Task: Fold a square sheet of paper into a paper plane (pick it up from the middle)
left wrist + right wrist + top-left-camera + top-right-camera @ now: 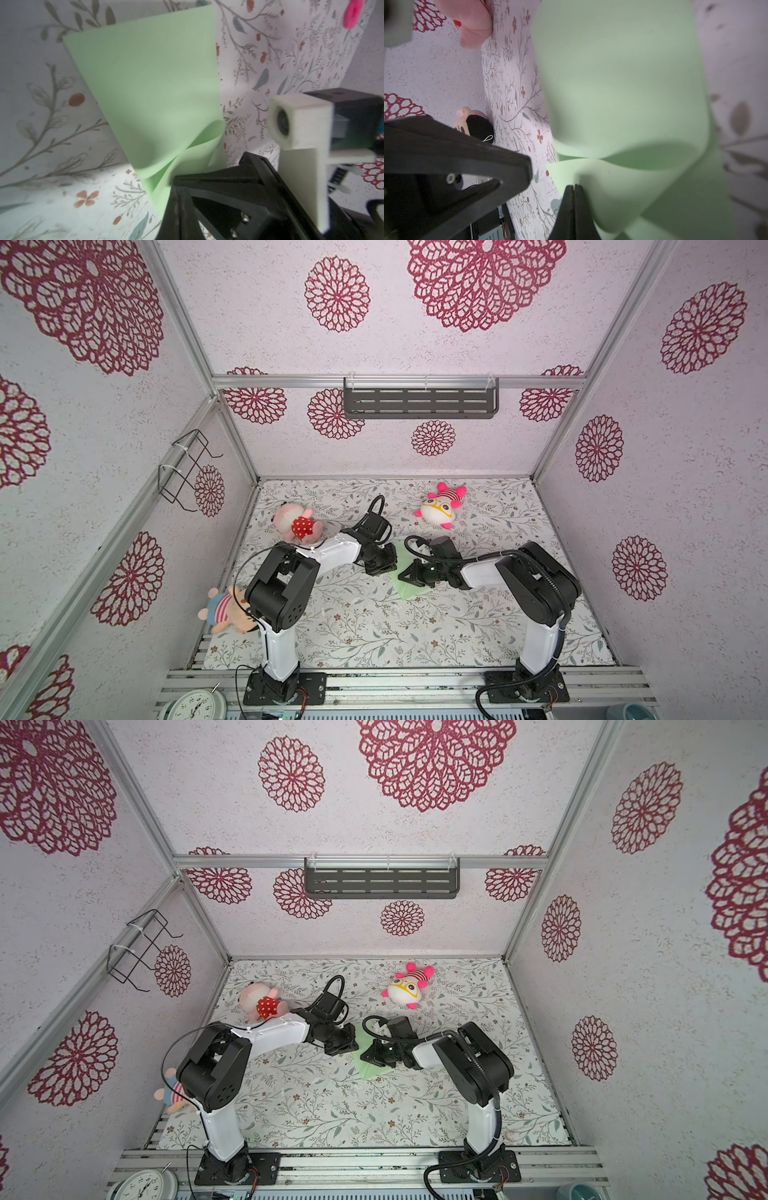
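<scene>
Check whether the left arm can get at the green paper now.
Probably yes: the left gripper is just beside the green paper, jaws shut and empty, only table between. The right gripper pinches the paper's curled edge.

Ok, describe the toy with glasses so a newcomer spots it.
Start at the floral mat and go to its far side, right of centre. The white toy lies alone; unlike the red-dotted toy and the striped toy, it wears yellow glasses.
</scene>
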`<state>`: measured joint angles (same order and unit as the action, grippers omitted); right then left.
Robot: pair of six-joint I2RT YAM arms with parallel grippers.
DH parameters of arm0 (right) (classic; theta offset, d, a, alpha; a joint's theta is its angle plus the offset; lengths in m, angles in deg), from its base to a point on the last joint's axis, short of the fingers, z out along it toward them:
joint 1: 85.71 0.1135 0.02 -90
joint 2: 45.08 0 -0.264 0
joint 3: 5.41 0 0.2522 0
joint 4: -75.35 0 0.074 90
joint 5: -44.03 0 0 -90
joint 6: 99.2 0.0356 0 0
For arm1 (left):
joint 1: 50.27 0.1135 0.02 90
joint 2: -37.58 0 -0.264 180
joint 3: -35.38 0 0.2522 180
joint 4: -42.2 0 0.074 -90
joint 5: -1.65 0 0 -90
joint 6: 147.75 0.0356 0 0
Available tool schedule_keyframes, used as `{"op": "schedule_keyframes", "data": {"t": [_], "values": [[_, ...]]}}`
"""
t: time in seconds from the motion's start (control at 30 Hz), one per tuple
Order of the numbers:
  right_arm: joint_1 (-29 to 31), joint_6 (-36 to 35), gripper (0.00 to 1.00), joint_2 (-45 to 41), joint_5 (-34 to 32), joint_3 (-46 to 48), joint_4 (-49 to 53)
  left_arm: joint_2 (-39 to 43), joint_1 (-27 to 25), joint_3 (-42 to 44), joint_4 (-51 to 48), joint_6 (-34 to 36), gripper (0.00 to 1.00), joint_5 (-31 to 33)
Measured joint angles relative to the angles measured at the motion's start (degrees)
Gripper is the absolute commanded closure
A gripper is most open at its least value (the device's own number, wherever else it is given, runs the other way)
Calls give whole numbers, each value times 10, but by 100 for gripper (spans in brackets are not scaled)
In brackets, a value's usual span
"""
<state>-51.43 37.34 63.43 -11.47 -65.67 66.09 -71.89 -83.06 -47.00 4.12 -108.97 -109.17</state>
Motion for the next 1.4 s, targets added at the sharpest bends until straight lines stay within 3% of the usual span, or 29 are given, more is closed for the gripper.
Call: {"op": "schedule_keyframes", "data": {"t": [0.7,1.0,1.4], "values": [[0,-4,95,-8,0,-2,12,-39,-4,-7,-5,11,100,9],[7,-4,95,-68,32,50,3,-36,-4,5,3,19,100,10],[25,-4,95,-69,54,78,6,-35,-4,7,8,21,100,10]]}}
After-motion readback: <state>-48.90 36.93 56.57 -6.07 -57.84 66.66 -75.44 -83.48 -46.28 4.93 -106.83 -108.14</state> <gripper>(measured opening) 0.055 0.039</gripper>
